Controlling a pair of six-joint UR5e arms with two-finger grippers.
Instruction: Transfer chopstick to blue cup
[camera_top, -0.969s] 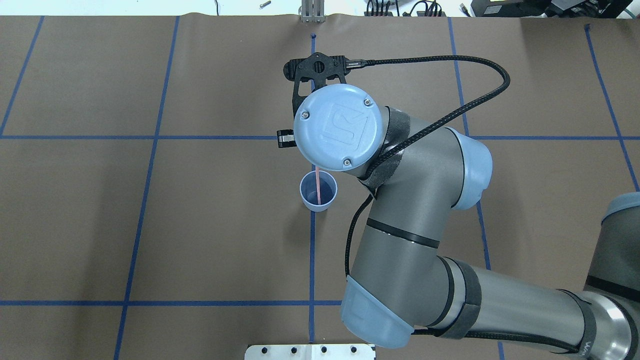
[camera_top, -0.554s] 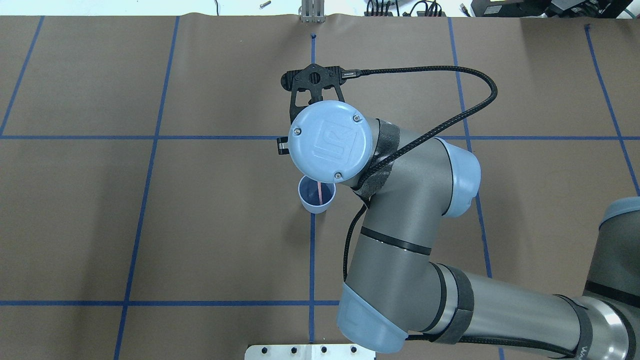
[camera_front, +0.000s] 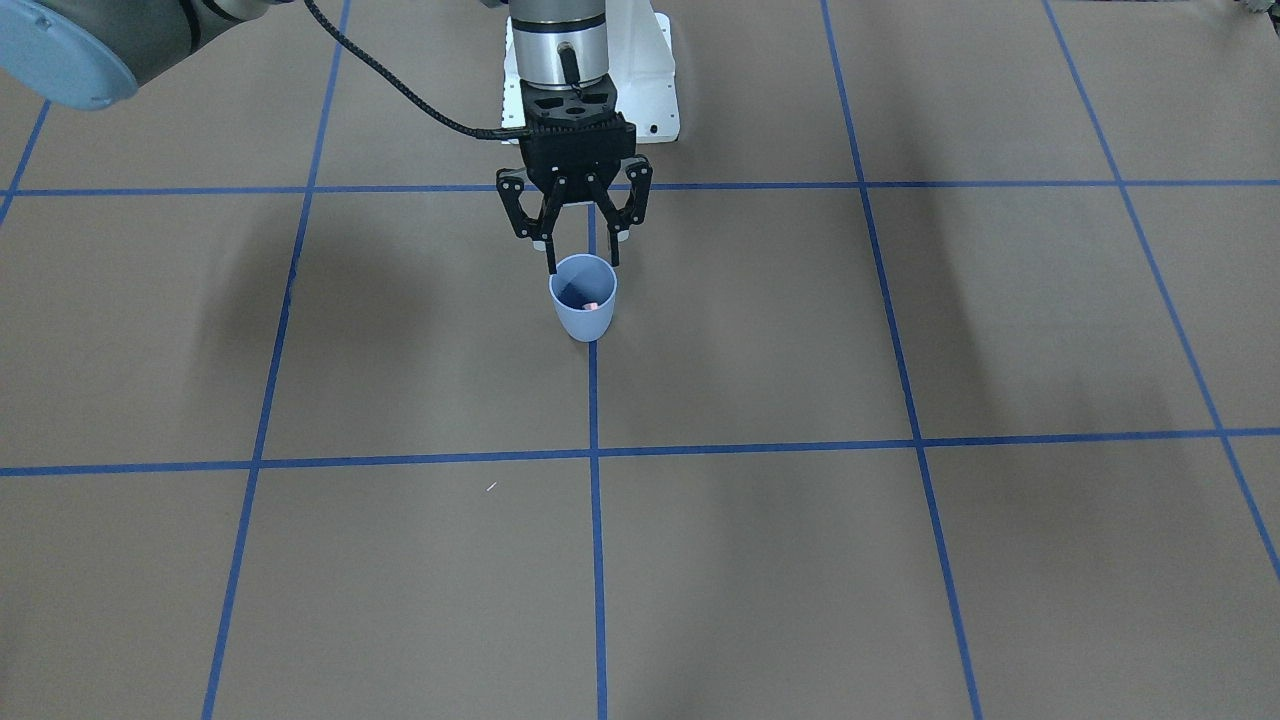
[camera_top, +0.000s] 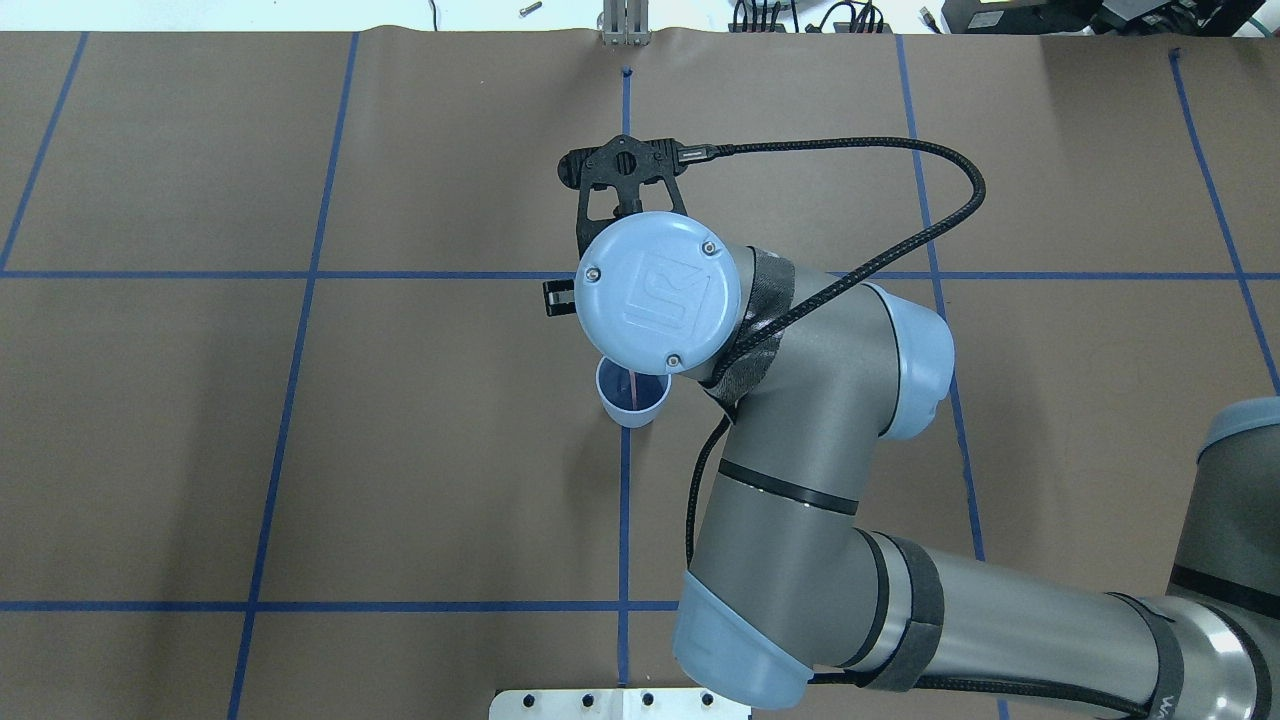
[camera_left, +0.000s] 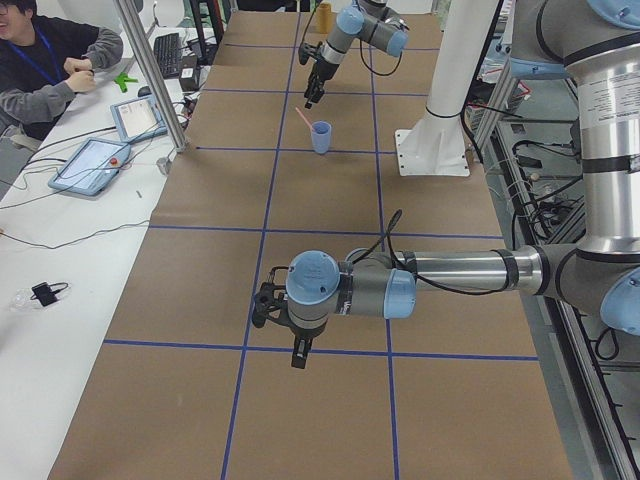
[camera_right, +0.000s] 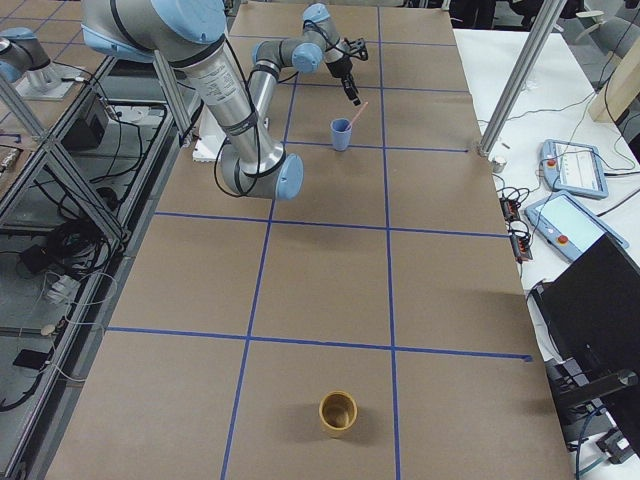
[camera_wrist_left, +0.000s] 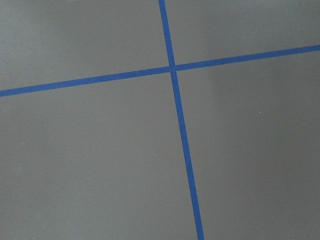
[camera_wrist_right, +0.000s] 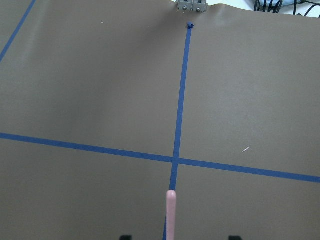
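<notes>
Front view: the right gripper has just spread wide above the cup; the chopstick sits inside, released; overhead, it has sunk deeper, so the transfer looks done; left side view: I cannot tell the left gripper's state.

Right pincer points down at a slant — jaws spread.
</notes>
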